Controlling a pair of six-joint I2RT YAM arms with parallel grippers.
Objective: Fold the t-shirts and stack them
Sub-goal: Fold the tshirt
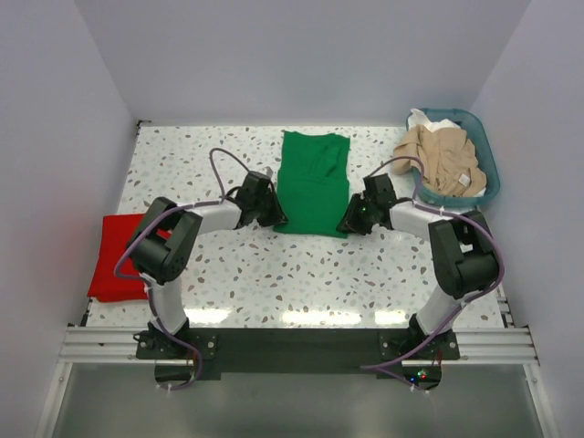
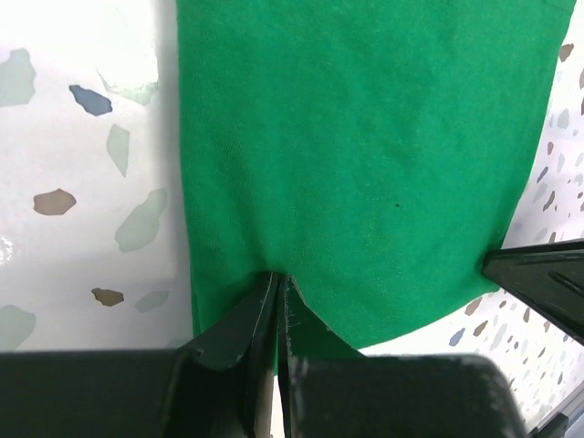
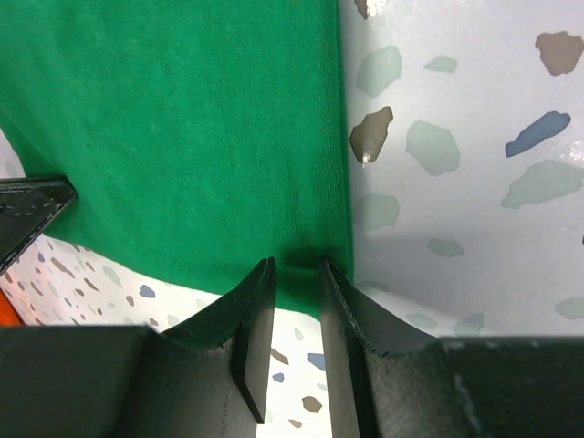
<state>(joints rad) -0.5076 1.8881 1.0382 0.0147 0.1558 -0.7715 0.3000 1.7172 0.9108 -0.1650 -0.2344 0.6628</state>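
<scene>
A bright green t-shirt [image 1: 313, 182] lies folded lengthwise into a narrow strip at the table's middle, collar end far. My left gripper [image 1: 274, 217] is at its near left corner and is shut on the hem of the green shirt [image 2: 365, 137], jaws pressed together [image 2: 278, 278]. My right gripper [image 1: 349, 222] is at the near right corner. Its jaws [image 3: 297, 266] stand a little apart, with the hem of the green shirt [image 3: 182, 119] between the tips. A red t-shirt [image 1: 119, 257] lies folded at the table's left edge.
A teal basket [image 1: 488, 160] at the far right holds crumpled beige shirts [image 1: 443, 160] and a white one [image 1: 433, 120]. Terrazzo table [image 1: 301, 274] lies in front of the green shirt. White walls stand on three sides.
</scene>
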